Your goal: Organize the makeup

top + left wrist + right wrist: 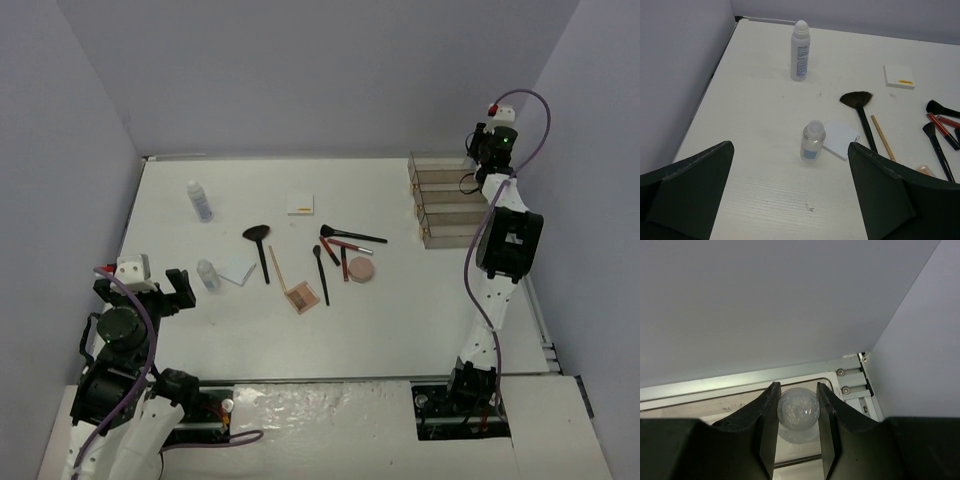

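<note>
on the white table (400, 330), the clear tiered organizer (445, 205) sits at upper right, and by its top end the right gripper (797, 390) pinches a clear bottle (798, 412) between narrow jaws. the left gripper (790, 146) gapes wide and empty at lower left, near a small bottle (812, 142) just beside a white pad (841, 139). brushes (260, 245), pencils (277, 265) and a pink compact (361, 270) lie mid-frame.

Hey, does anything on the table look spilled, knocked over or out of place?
Nothing is spilled or toppled: the tall bottle and small bottle stand upright. The brushes and pencils lie loosely spread at different angles, well apart from the organizer.
</note>
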You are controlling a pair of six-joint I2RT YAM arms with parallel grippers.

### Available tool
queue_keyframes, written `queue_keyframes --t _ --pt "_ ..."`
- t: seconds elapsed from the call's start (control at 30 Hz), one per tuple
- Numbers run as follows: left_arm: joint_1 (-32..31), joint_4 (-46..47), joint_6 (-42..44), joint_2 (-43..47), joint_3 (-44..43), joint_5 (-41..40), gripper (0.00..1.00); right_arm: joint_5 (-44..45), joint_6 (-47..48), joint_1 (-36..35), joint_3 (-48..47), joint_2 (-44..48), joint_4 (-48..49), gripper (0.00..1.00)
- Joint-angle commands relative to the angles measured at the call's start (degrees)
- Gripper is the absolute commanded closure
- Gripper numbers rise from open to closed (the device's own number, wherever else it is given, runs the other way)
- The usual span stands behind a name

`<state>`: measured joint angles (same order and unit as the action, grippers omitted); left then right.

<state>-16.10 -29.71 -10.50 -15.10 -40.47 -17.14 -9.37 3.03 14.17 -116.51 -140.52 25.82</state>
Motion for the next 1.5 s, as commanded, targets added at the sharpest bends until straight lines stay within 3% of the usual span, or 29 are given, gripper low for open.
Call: queue_keyframes --t 0.0,0.2,0.27,0.3,0.47,0.67,1.0,1.2,1.47 --pt "0.45 3.96 1.06 -2.00 -0.88 0.58 0.03 0.30 1.01 -0.06 -4.57 0.27 2.78 0.99" --pt "0.54 3.88 1.01 -2.04 -0.84 0.79 0.03 0.23 0.93 0.06 -5.93 -1.50 1.00 0.95" --pt "0.54 3.93 1.01 -2.09 -0.84 0.79 0.03 0.33 0.88 -0.02 -5.79 -1.65 0.99 0.87" --pt "0.54 3.96 1.01 -2.13 -0.84 0.79 0.03 0.43 0.84 0.01 -5.75 -1.62 0.99 0.81" --pt "0.54 3.85 1.01 -2.13 -0.87 0.79 0.03 -0.12 1.05 -0.11 -4.54 0.44 1.33 0.30" --pt "0.63 3.35 0.75 -2.04 -1.10 0.62 0.03 -0.83 -0.29 -0.29 -0.77 7.06 1.08 0.00" --pt "0.63 -1.64 -3.02 -5.27 -4.78 -5.25 0.03 -0.57 -12.92 -4.76 14.07 31.75 -3.48 0.00" --pt "0.64 -6.79 -11.85 -14.42 -8.09 -6.33 0.03 -1.61 -18.81 -13.45 33.85 49.85 -4.30 0.00" --pt "0.56 -1.51 -22.98 -16.41 -2.10 -6.62 0.03 -3.49 -19.01 -26.27 57.29 66.67 -2.03 0.00"
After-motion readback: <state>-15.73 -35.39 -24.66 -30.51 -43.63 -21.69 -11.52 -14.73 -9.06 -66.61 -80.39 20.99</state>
